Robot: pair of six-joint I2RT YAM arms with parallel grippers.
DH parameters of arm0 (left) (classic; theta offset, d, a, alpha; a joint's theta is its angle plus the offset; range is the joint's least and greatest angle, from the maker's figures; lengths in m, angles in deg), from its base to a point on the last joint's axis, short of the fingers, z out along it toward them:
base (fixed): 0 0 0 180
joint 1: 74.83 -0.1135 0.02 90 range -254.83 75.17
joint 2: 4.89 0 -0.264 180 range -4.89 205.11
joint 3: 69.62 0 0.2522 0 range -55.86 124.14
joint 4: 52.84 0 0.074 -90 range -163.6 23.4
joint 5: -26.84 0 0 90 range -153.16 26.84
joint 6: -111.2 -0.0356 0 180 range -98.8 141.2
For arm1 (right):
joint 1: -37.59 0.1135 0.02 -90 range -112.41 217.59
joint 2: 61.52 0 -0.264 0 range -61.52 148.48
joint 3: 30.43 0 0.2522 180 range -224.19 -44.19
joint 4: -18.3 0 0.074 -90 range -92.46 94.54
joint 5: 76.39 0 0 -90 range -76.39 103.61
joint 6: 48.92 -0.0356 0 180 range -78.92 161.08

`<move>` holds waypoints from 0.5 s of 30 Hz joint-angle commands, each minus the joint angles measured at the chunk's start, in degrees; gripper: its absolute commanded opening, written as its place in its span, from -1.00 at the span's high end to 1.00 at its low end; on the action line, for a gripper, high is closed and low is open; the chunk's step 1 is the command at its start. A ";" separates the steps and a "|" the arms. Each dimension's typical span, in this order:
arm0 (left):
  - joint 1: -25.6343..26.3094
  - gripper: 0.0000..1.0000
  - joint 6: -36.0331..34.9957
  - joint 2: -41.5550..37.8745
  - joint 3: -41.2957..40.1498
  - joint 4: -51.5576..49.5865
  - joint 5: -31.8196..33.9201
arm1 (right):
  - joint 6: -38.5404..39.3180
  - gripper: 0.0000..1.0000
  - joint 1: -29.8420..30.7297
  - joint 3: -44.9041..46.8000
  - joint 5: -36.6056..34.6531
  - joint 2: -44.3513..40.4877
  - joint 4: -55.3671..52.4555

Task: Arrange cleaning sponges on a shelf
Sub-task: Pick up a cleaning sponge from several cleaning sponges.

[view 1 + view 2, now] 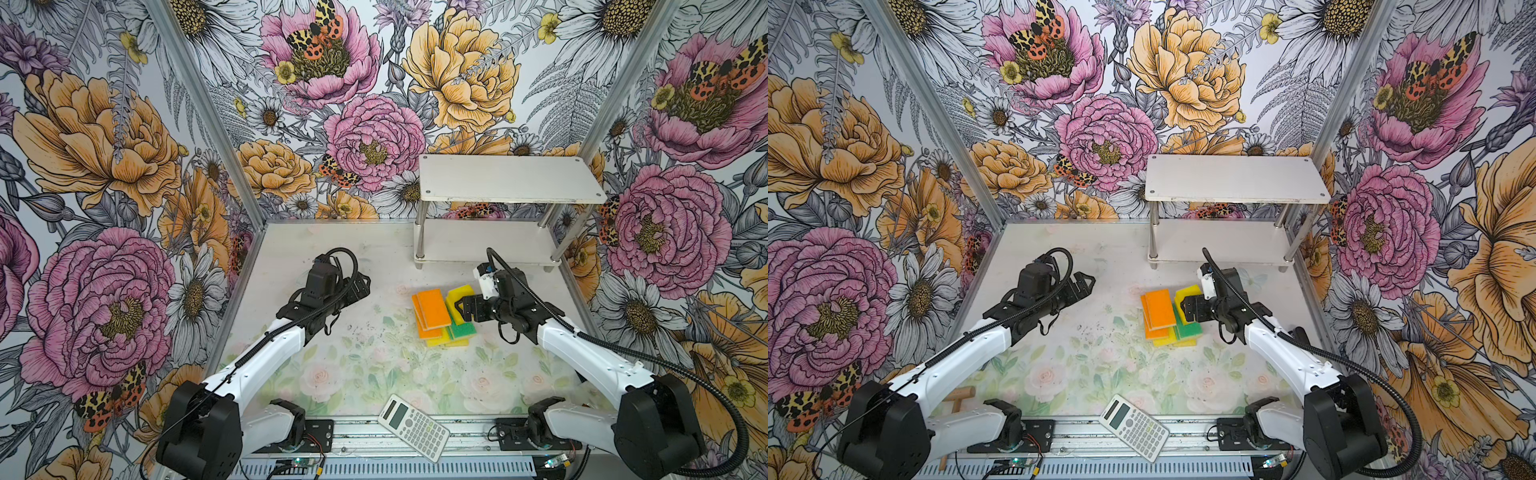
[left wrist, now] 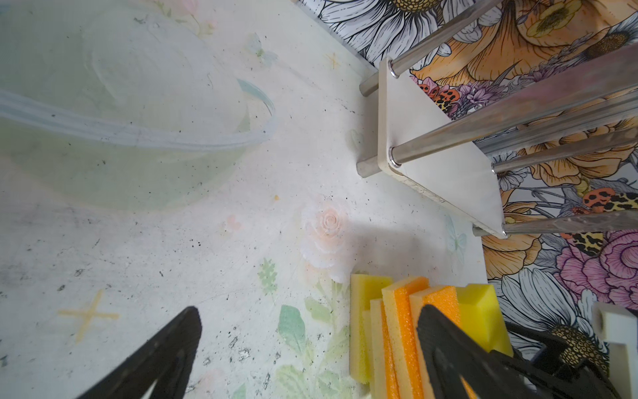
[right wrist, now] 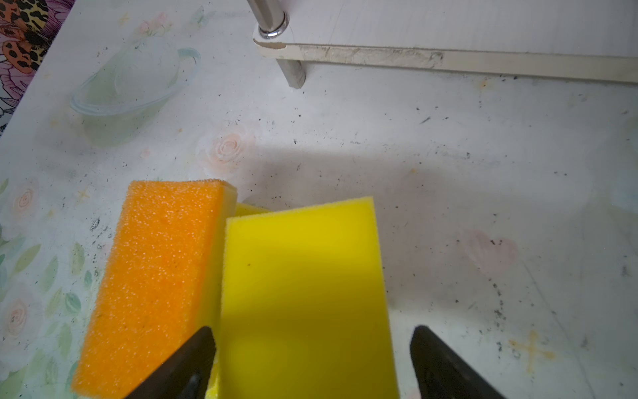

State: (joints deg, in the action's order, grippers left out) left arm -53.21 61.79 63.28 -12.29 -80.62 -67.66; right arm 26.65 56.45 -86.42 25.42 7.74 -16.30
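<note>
Currently straddling a yellow sponge [image 3: 303, 276] with the right gripper [image 3: 312, 333], jaws wide: one finger [image 3: 193, 362] at its edge beside an orange sponge [image 3: 155, 262], a gap at the other finger. Heaped with the other sponges [image 1: 436, 340] mid-table, near the front of the shelf [image 1: 511, 178], not on it. Hovering left of the heap with the left gripper [image 2: 309, 309], jaws likewise spread wide above the table [image 1: 353, 353]. Lastly, calculator [image 1: 413, 428] at the near edge.

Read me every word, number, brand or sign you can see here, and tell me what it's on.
No text here can be read.
calculator: the key markings and any print on its face are too small to read.
sponges: no label shows.
shelf: no label shows.
wallpaper: flowers and moths only, no words.
</note>
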 commanded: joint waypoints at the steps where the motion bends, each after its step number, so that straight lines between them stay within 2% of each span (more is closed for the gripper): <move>1: 0.43 -0.98 0.13 0.30 1.76 -0.22 -1.57 | 1.48 -0.82 1.42 -2.20 -2.60 0.78 0.21; 15: 0.42 -0.98 0.27 1.23 1.40 -0.22 -1.98 | 2.48 -0.64 3.64 -2.78 -6.91 3.08 0.18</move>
State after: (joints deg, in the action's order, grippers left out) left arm -53.21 61.79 63.67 -12.27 -80.78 -68.22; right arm 28.40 59.44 -87.32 20.62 10.32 -16.30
